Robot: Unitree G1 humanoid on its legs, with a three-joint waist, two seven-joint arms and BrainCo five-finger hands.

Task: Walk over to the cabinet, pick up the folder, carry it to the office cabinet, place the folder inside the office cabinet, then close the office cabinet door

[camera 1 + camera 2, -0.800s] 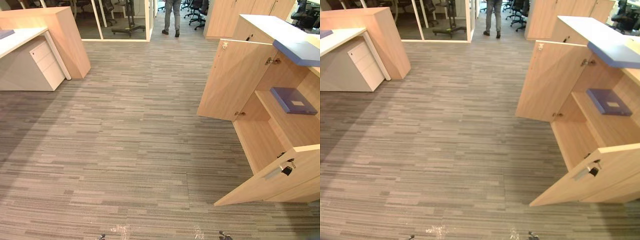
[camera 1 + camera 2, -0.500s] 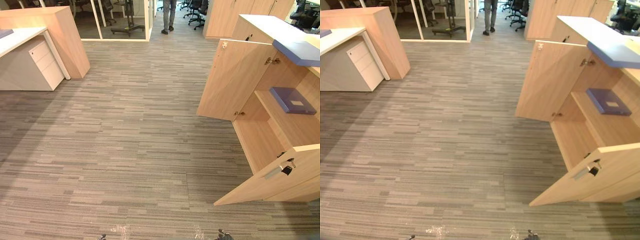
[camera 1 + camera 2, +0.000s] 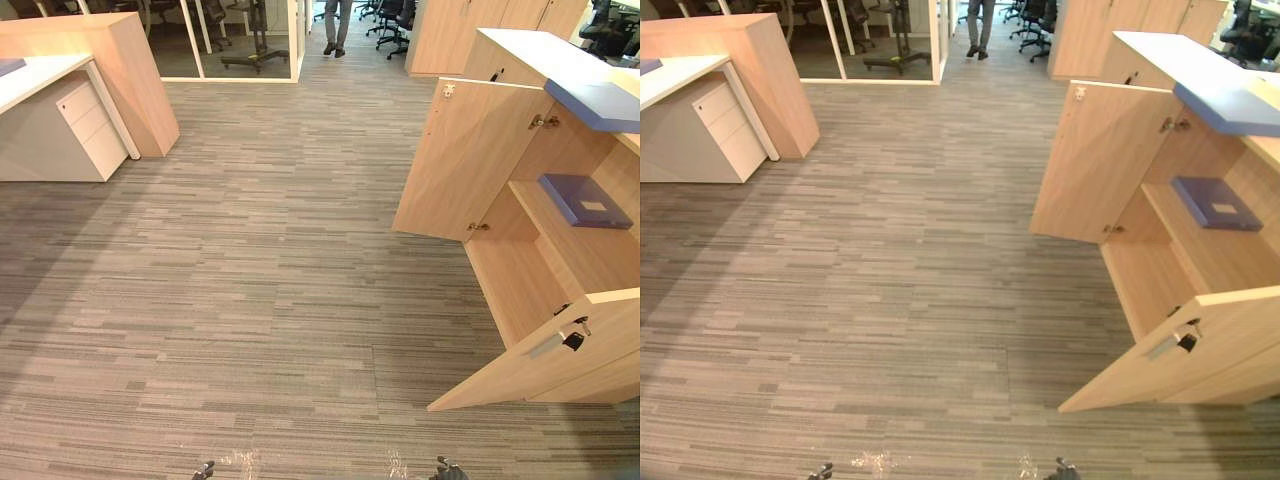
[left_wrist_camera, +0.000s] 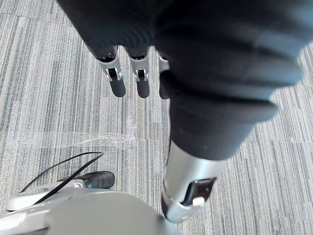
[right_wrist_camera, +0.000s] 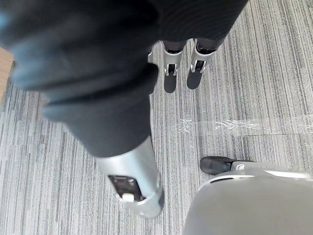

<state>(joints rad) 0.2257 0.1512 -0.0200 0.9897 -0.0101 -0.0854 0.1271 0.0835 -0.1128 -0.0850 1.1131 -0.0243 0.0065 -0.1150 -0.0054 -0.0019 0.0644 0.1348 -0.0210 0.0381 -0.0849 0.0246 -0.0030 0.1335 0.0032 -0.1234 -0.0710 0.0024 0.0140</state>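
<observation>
A dark blue folder [image 3: 585, 200] lies flat on the middle shelf inside the light wooden office cabinet [image 3: 540, 270] at the right. Both cabinet doors stand open: the far door [image 3: 465, 160] swings out over the carpet, and the near door [image 3: 530, 365] has a metal handle [image 3: 558, 342]. A second blue folder [image 3: 600, 103] rests on the cabinet's top. My left hand [image 4: 117, 81] hangs over the carpet with straight fingers and holds nothing. My right hand [image 5: 171, 78] hangs the same way, empty, well away from the cabinet.
A white desk with a drawer unit [image 3: 85, 125] and a wooden partition [image 3: 130, 70] stand at the far left. A person's legs [image 3: 337, 25] show at the far end, beside office chairs [image 3: 395, 20]. Grey striped carpet [image 3: 250, 260] stretches between me and the cabinet.
The person at the far end has walked further away. The cabinet, the folder and my hands stay as they were.
</observation>
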